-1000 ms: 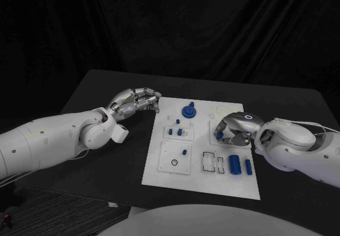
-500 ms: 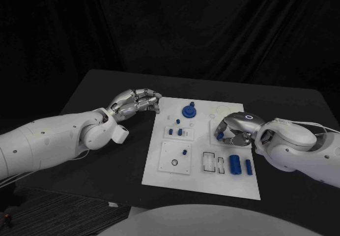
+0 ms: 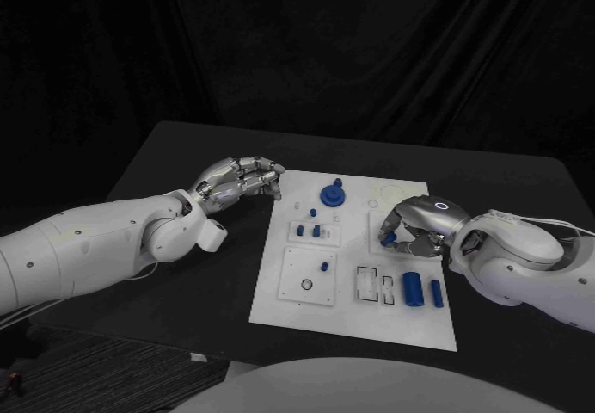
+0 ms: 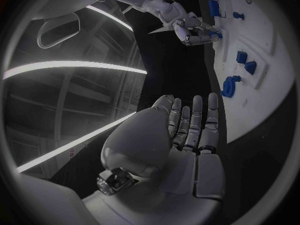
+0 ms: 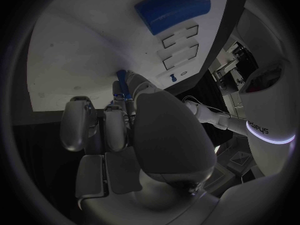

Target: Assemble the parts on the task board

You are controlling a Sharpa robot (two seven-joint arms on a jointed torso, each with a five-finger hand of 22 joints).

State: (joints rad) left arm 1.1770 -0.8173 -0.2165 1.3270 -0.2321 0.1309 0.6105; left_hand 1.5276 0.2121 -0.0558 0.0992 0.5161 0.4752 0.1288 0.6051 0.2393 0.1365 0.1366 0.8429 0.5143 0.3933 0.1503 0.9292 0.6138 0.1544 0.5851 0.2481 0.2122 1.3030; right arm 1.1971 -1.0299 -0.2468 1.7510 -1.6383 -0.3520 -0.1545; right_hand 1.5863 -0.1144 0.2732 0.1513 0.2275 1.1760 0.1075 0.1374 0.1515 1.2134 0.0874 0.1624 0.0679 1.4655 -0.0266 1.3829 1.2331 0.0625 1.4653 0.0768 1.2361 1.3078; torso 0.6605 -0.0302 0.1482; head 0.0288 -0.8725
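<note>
Task board lies mid-counter; you can count about nine blue parts on it. Right robot hand pinches one blue part. Left robot hand, fingers curled, holds nothing.

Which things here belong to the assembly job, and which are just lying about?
Job: task board; small blue part pinched by the right hand; blue gear; blue cylinders; left hand at the board's corner.
Lying about: only the black table.
</note>
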